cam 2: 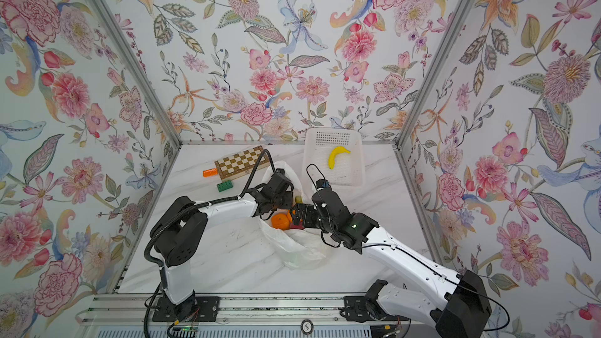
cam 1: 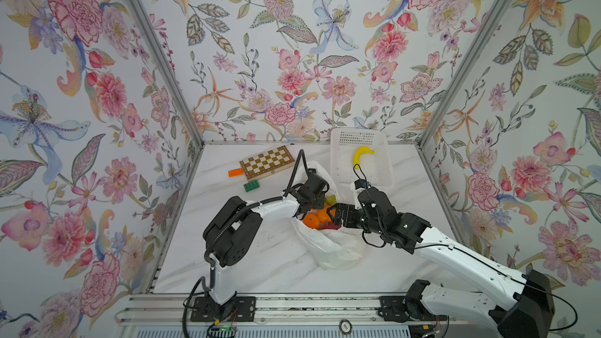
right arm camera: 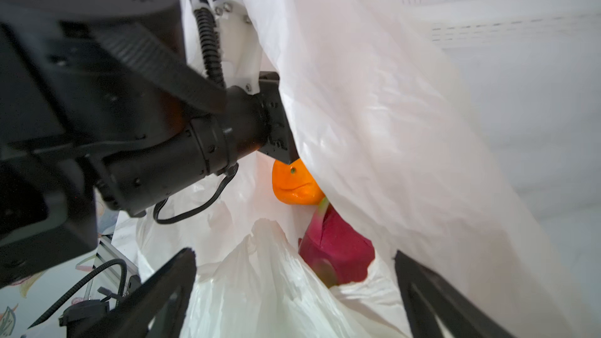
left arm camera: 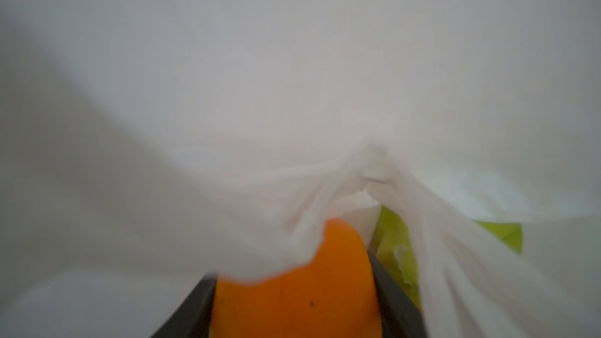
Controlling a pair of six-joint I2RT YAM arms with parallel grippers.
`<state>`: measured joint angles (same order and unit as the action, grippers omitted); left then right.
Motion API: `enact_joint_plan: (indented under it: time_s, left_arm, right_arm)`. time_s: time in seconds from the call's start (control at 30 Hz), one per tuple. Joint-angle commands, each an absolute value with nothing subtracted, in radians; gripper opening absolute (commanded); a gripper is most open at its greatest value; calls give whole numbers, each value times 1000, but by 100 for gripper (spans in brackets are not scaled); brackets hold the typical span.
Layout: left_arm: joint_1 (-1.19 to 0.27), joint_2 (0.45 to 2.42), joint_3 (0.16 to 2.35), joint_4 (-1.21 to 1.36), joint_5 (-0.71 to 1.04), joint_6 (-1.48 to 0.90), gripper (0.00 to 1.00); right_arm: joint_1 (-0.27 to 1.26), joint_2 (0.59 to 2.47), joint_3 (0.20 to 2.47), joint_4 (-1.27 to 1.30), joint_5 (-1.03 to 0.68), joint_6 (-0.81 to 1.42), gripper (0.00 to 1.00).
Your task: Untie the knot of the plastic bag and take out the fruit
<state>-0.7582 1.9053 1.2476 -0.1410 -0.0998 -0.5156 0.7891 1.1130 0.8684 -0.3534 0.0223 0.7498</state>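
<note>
The plastic bag (cam 1: 328, 248) (cam 2: 292, 248) lies mid-table with its mouth open, fruit showing inside. My left gripper (cam 1: 316, 209) (cam 2: 282, 207) reaches into the mouth. In the left wrist view it (left arm camera: 291, 266) is shut on an orange (left arm camera: 299, 300), which fills the gap between both fingers. Beside that orange lies a green fruit (left arm camera: 393, 242). A bunched twist of film (left arm camera: 370, 170) sits above; I cannot tell whether it is the knot. My right gripper (cam 1: 331, 215) (right arm camera: 292, 274) stands open at the bag's edge, straddling a fold of film and a pink-red dragon fruit (right arm camera: 338, 248). More oranges (cam 1: 311, 221) show in both top views.
A white perforated basket (cam 1: 374, 170) holding a yellow banana (cam 1: 362, 154) stands at the back right, close behind the right wrist. A chessboard (cam 1: 267, 162), an orange block (cam 1: 235, 172) and a green block (cam 1: 251, 185) lie at the back left.
</note>
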Motion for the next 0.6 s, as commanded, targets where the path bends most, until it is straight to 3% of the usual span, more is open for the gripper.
enact_joint_plan:
  time_s: [0.0, 0.57]
  left_arm:
    - [-758, 1830, 1204, -103, -35, -493, 53]
    - [-836, 1581, 971, 118, 60, -297, 51]
  right_arm:
    - [753, 1140, 865, -292, 2, 745, 96]
    - [555, 1296, 890, -146, -144, 734, 95]
